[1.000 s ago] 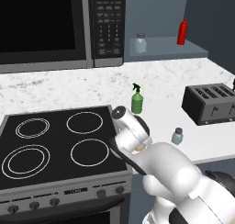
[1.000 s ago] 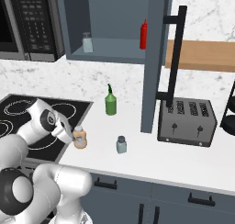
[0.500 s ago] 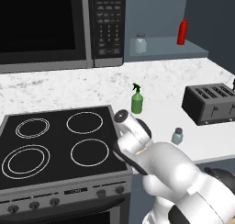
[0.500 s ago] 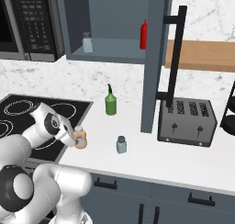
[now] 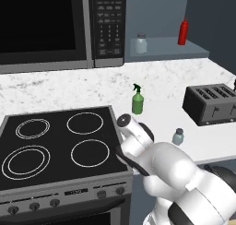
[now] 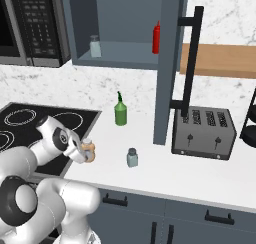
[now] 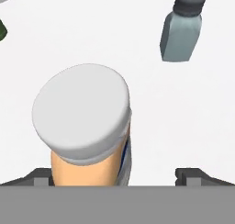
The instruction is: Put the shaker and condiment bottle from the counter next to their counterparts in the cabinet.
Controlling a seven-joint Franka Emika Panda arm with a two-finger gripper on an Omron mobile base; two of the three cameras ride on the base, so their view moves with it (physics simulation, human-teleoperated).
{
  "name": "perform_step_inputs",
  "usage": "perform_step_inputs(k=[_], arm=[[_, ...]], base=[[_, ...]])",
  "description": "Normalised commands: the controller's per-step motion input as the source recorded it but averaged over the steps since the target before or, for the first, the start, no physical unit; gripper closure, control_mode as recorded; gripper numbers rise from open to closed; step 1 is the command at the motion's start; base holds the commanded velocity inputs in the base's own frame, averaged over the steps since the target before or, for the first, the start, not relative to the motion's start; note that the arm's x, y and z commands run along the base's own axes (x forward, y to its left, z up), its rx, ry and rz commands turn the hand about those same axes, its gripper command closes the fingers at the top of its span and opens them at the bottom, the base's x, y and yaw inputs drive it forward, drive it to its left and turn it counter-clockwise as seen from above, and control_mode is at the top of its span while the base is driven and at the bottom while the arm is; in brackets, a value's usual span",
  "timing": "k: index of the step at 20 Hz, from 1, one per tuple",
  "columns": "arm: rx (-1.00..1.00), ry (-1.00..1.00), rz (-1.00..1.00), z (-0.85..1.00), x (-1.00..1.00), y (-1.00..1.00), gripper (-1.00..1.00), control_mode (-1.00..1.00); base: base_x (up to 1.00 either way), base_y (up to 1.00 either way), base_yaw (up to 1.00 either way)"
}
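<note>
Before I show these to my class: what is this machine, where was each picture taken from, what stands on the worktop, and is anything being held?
It is a white robot arm in a rendered kitchen. Two pictures look over it from behind, left and right; the third looks along its hand. On the counter stand a green spray bottle, a toaster, the shaker and the condiment bottle. The gripper stands open around that bottle, its fingertips either side; nothing is lifted yet.

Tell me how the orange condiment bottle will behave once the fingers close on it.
The condiment bottle looks rigid, so it probably won't squash. Its round, smooth body may slip or twist between the open fingers. Standing upright on the counter, topped by a wide cap, it could tip if nudged off-centre.
</note>
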Motion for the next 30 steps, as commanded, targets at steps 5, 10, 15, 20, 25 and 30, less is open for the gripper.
perform_step_inputs(k=[5,10,15,20,25,30], arm=[[0.0,0.01,0.0,-0.13,0.16,-0.1,1.0,-1.0],[0.0,0.0,0.0,-0.07,0.15,-0.14,1.0,-1.0],[0.0,-0.02,0.02,0.03,0.0,-0.05,1.0,-1.0],[0.0,-0.08,0.06,0.3,-0.02,-0.04,1.0,-1.0],[0.0,-0.02,0.09,0.49,0.0,-0.23,1.0,-1.0],[0.0,0.0,0.07,0.42,0.0,-0.33,1.0,-1.0]], base=[[0.0,0.0,0.0],[0.0,0.0,0.0],[0.0,0.0,0.0],[0.0,0.0,0.0],[0.0,0.0,0.0],[0.0,0.0,0.0]])
